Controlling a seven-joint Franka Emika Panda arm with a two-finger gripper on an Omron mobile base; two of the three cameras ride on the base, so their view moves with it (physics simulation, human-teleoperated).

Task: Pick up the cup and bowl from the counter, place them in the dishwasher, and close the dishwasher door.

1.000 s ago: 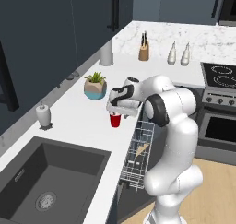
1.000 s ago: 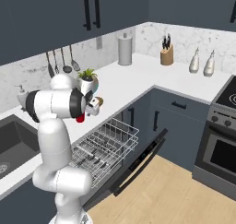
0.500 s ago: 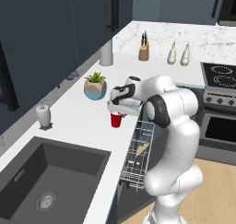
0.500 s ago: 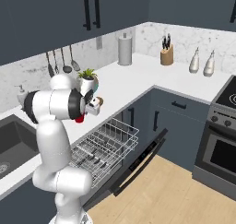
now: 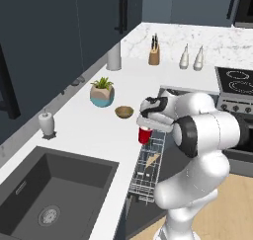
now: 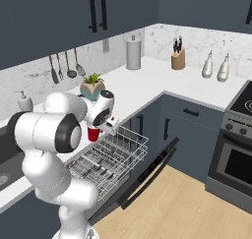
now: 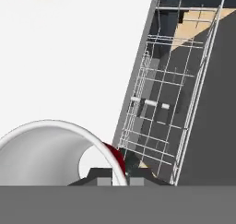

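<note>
While the gripper (image 5: 144,128) has its fingers pinched tight on the rim of the red cup (image 5: 144,135), the cup hangs upright under the hand at the counter (image 5: 89,130) edge, right beside the pulled-out dishwasher rack (image 5: 148,167). From the hand camera the cup's (image 7: 60,151) pale inside faces up, with one fingertip inside the rim and one outside. On the counter side of the cup, a little apart from it, sits the brown bowl (image 5: 124,111), and past the bowl stands a potted plant (image 5: 102,92). On the cup's other side the wire rack (image 6: 110,159) sticks out over the lowered dishwasher door (image 6: 142,176). Farther from the cup, in the counter's corner, stand a knife block (image 5: 154,56) and two white bottles (image 5: 191,58).
</note>
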